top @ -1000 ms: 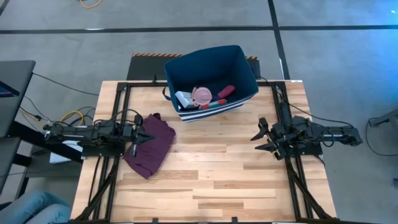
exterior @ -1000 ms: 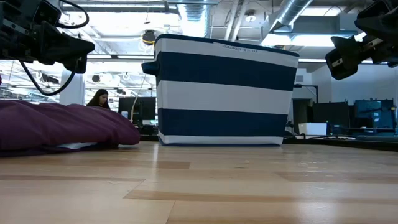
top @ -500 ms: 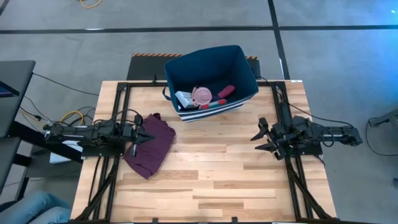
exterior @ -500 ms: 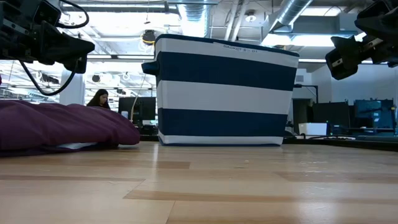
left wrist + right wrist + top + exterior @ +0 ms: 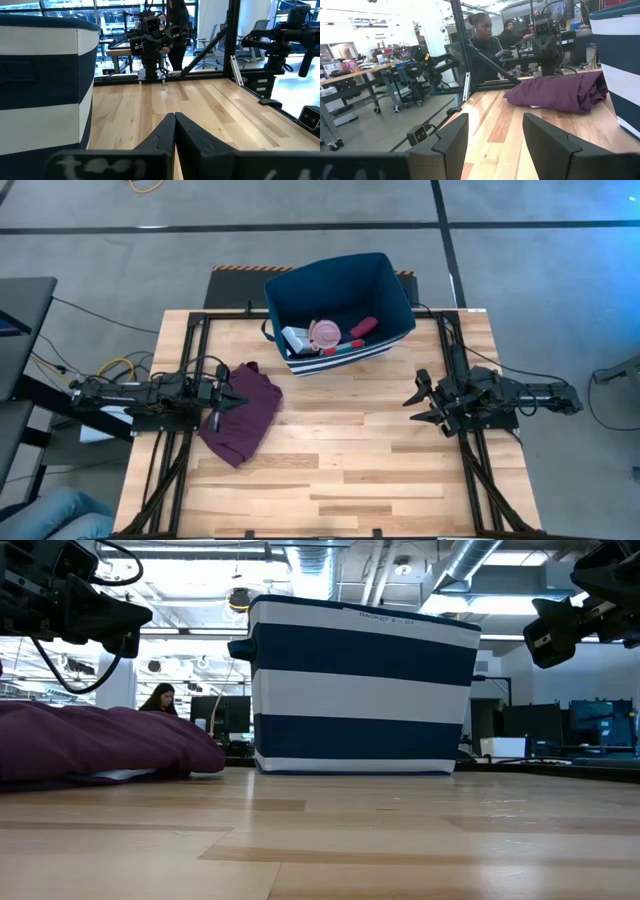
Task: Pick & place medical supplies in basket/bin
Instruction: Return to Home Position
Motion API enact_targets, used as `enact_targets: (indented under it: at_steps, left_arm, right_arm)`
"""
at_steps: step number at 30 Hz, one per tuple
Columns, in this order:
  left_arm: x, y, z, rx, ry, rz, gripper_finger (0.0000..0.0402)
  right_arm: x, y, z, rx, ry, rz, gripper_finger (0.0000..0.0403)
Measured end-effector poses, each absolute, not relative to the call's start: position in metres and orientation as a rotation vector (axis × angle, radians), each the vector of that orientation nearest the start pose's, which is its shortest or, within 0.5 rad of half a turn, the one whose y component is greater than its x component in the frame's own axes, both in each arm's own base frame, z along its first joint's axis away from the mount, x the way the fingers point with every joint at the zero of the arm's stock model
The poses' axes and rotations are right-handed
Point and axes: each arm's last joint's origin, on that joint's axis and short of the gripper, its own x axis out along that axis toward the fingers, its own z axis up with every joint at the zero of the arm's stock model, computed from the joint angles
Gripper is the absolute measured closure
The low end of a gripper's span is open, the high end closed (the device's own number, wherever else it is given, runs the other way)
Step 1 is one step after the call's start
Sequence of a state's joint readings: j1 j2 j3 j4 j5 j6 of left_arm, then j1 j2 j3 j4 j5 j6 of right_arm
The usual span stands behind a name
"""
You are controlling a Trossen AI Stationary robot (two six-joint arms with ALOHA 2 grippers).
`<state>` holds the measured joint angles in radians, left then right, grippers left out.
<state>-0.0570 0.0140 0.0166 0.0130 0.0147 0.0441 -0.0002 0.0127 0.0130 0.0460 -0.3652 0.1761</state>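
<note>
At the near edge we see only the bare planks of the wooden table (image 5: 340,480). Farther in, toward its middle, the two arms lie low on opposite sides. The left gripper (image 5: 228,402) is over the edge of the maroon cloth (image 5: 243,420), and in its wrist view its fingers (image 5: 165,131) are pressed tip to tip with nothing between them. The right gripper (image 5: 418,402) is over bare wood well apart from the cloth, its fingers (image 5: 454,131) spread wide and empty. Beyond both, at the far edge of the table, stands the dark-blue bin (image 5: 396,298) with white stripes around its base. The supplies lie inside it on the bottom: a pink round disc (image 5: 325,332), a white box (image 5: 295,338) just beside it, and a red oblong piece (image 5: 362,328) on the disc's other side. Past the table, in the room behind, we can see a person (image 5: 485,42) among desks and equipment.
</note>
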Motion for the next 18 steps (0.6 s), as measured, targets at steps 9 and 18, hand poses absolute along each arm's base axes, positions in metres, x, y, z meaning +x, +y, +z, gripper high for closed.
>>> enact_targets:
  at_steps: [9,18]
  left_arm:
    - [0.0974,-0.0060,0.1693,0.044,-0.017,-0.072,0.0401]
    - [0.0974,-0.0060,0.1693,0.044,-0.017,-0.071,0.0401]
  right_arm:
    - [0.0957,0.0103,0.1713,0.166,-0.014,0.368,0.0218]
    - [0.0957,0.0103,0.1712,0.166,-0.013,0.368,0.0221]
